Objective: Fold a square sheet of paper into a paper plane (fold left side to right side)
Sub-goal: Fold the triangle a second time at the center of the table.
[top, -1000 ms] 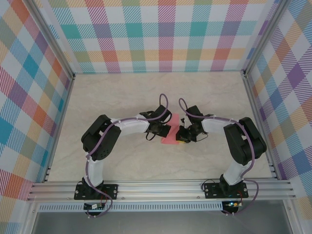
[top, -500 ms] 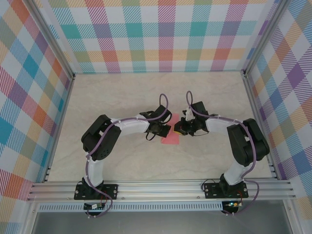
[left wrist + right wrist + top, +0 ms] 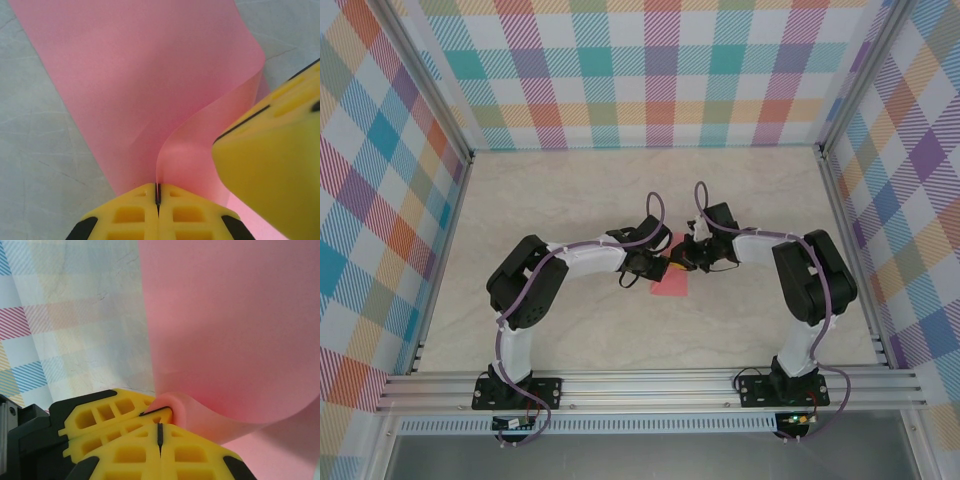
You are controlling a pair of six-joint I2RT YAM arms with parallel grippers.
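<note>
The square sheet of paper point(image 3: 668, 287) is salmon pink and lies mid-table, one side lifted. In the left wrist view the paper point(image 3: 150, 75) curls up from the table, and my left gripper point(image 3: 158, 194) is shut on its raised edge. My right gripper point(image 3: 160, 434) is shut, with no paper visible in its slit, and its tips sit against the curled paper point(image 3: 230, 330) beside the left gripper's fingers point(image 3: 107, 412). From above, the left gripper point(image 3: 663, 268) and right gripper point(image 3: 682, 260) meet tip to tip over the sheet's middle. A paper plane is out of view.
The pale marbled table point(image 3: 570, 190) is walled by checked panels point(image 3: 660, 70) at the back and sides. An aluminium rail point(image 3: 650, 385) with both arm bases runs along the near edge. Bare tabletop lies behind and to both sides of the arms.
My right gripper has moved left and away from the near edge, up against the left gripper, and has closed. The left arm and its grip on the paper stay as before.
</note>
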